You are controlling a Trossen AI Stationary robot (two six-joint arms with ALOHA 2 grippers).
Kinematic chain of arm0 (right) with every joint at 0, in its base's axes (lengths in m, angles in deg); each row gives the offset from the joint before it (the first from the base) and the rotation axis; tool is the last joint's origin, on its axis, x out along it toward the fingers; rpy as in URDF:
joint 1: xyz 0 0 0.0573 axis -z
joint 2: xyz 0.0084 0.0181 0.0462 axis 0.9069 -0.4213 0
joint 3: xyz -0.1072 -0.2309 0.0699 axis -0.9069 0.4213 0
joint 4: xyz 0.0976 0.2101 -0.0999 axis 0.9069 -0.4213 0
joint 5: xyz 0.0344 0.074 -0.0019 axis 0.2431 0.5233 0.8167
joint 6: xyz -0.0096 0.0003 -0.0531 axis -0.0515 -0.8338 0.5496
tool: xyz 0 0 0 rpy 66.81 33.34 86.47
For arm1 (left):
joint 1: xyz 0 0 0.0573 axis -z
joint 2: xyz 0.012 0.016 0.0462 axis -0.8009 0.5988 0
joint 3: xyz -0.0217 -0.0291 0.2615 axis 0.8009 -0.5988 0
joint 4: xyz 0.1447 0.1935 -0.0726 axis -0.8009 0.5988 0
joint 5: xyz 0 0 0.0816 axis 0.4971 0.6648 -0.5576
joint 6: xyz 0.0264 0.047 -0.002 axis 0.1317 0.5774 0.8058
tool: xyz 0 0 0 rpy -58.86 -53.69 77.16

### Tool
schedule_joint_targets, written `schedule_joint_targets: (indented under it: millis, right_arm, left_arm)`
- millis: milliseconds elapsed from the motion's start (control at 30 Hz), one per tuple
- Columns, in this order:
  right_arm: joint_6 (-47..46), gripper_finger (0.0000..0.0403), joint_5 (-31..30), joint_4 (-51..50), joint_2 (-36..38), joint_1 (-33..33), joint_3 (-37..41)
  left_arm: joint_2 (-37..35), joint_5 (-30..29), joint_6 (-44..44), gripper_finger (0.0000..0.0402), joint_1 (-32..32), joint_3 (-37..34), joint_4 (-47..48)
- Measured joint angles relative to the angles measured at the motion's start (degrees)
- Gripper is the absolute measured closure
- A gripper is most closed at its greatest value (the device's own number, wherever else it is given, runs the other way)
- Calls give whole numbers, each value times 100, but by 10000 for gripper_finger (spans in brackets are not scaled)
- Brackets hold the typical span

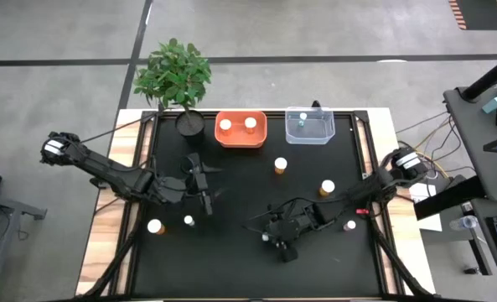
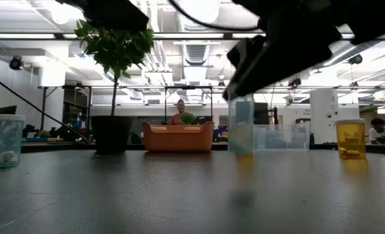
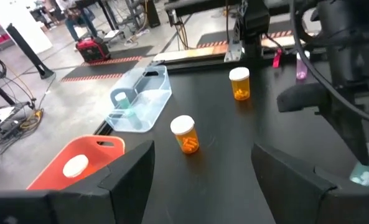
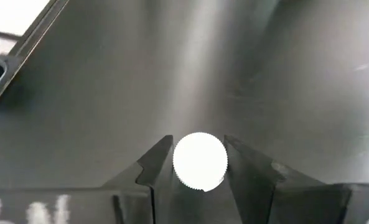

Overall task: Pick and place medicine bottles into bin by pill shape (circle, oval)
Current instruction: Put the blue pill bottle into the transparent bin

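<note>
Right wrist view: the right pincer point(image 4: 200, 163) pinches a white-capped bottle point(image 4: 200, 160) lifted just above the counter point(image 4: 246, 56), near its front edge. The cap is round and ridged; a shallow grip could let it slip while carried. The left pincer point(image 3: 200, 171) hovers spread.

Legible text, labels, brands, numbers, signs — none in any view.

Medicine bottles point(image 1: 280, 165) on the surface point(image 1: 240, 252): no label print can be made out. Orange bin point(image 1: 240, 130), clear bin point(image 1: 309, 126): unmarked. White markings at the right wrist view's edge — too blurred to read.
</note>
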State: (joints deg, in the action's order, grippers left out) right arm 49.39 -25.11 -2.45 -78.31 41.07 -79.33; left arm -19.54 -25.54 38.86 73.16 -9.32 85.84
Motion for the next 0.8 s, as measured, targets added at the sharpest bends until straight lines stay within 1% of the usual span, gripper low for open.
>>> schedule_joint_targets:
  millis: [100,167,233,300,433,533,633,800]
  right_arm:
    - [-89,284,-366,-306,443,113,0]
    - [-173,289,-723,-672,841,261,0]
    - [-387,290,-1004,-1036,1284,512,0]
    - [-669,289,-1091,-1462,1757,866,0]
    - [-1151,286,-1151,-2232,2589,1749,0]
    - [-1461,288,-1309,-2735,2994,2548,21]
    - [-1521,289,-1331,-3010,3208,3400,86]
    - [-1328,287,-1324,-2953,3206,4738,267]
  left_arm:
    - [0,-8,176,152,0,-2,-175]
    - [-3,-9,291,152,-3,-4,-240]
    - [-4,-9,383,152,-9,-7,-240]
    - [-4,-9,394,152,-9,-11,-237]
    - [-4,-9,510,152,-9,-11,-249]
    - [-4,-9,607,152,-11,-13,-303]
    - [-4,-9,698,152,-11,-13,-337]
    - [-4,-9,776,152,-11,-15,-337]
